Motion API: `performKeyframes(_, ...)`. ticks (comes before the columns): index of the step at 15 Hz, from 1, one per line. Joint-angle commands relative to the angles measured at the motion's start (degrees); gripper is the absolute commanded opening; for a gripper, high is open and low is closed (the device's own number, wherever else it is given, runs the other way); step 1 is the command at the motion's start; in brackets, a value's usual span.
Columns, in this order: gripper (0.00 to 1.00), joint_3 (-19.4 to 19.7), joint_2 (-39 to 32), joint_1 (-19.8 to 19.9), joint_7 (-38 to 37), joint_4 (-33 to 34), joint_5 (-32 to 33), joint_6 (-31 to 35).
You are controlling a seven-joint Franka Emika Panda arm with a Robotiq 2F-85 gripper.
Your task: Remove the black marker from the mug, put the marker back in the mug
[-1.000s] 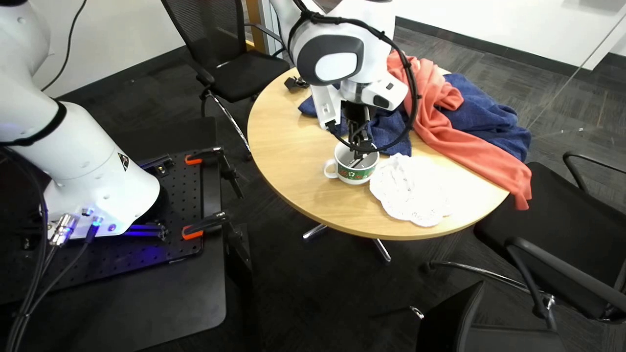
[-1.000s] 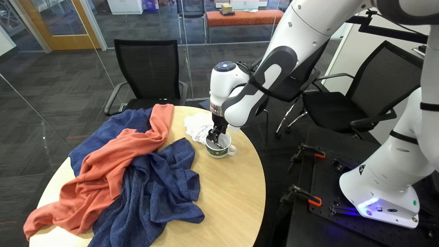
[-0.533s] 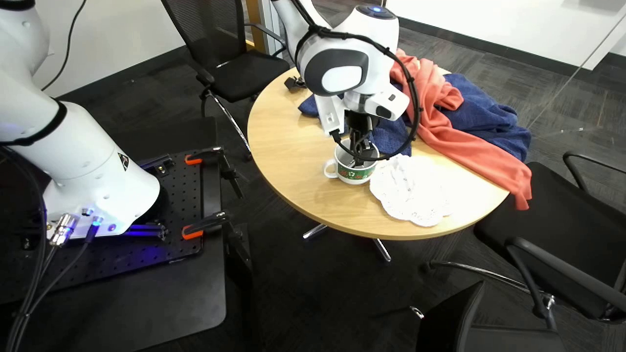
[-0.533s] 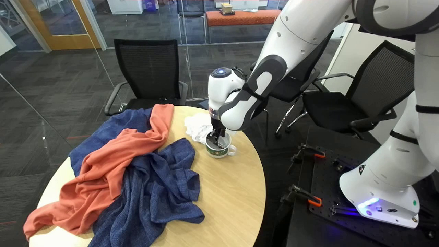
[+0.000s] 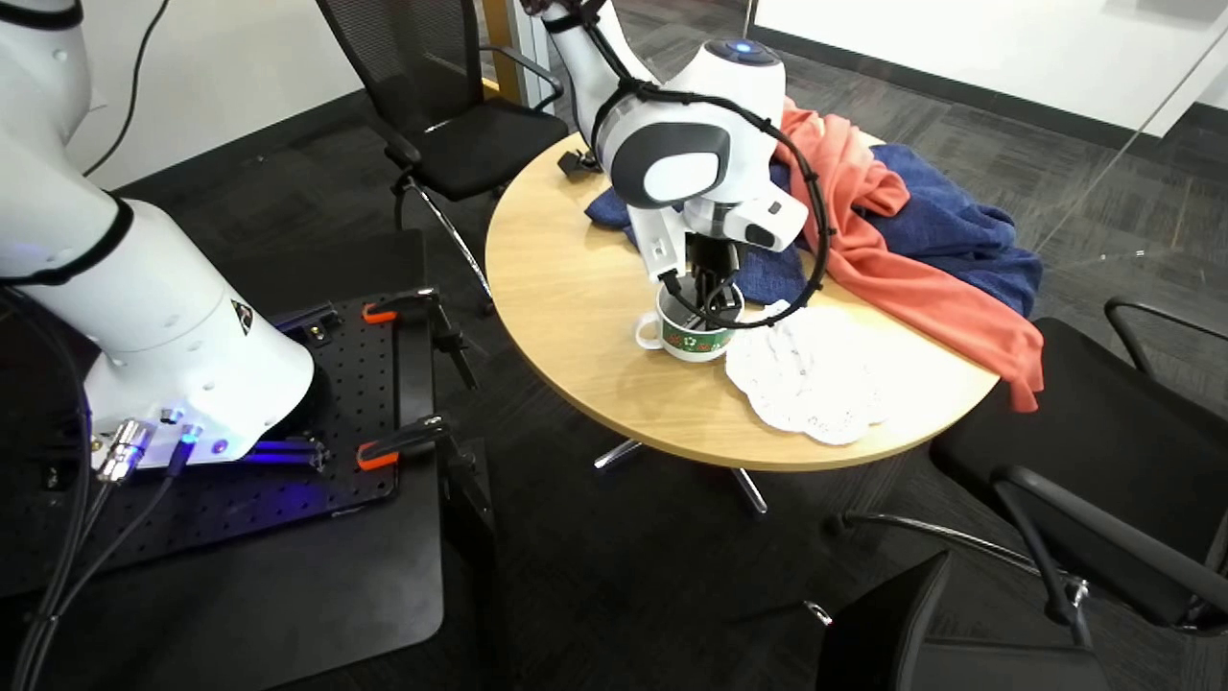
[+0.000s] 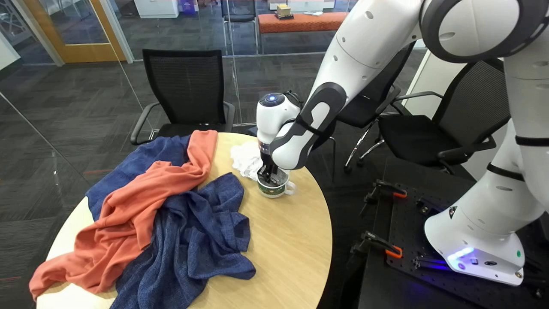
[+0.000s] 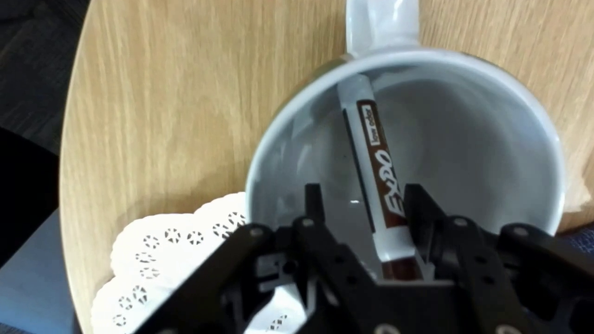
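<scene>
Black claw (image 7: 365,197) reaches into mug (image 7: 464,139), fingers spread wide astride marker (image 7: 376,162); one just beside it, touch unclear, other apart.

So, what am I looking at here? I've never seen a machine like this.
The big white thing is a robot arm. Two pictures come from cameras out in the room; the close-up, from a camera on the wrist, looks down into a mug. The black tool is inside that mug, open, with a marker between its two sides. It doesn't look gripped. The round table also bears a white lacy mat, orange cloth, blue cloth and a small dark object I can't identify.
</scene>
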State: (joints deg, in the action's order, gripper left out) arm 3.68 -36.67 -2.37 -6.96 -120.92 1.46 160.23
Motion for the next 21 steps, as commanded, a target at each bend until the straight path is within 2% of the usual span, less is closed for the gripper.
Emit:
performKeyframes(1,0.19,1.4,-2.2,-1.7,-1.2,1.8,0.4,1.8)
performKeyframes(3,0.03,1.9,-1.4,-2.3,-1.6,0.8,0.3,2.7)
performKeyframes(4,0.00,2.4,-0.5,-2.8,-2.0,-0.1,0.4,3.1)
performKeyframes(5,0.05,2.4,0.6,-2.8,-2.0,-1.1,0.3,3.5)
performKeyframes(11,0.05,4.3,8.6,-3.6,-2.5,-7.2,0.3,5.9)
performKeyframes(15,0.05,2.3,16.6,-2.1,-0.7,-12.0,-0.2,5.0)
performKeyframes(18,0.05,1.3,23.0,-2.5,-0.5,-16.2,0.2,4.2)
performKeyframes(21,0.05,-1.7,27.6,-2.2,1.1,-19.8,-0.3,3.1)
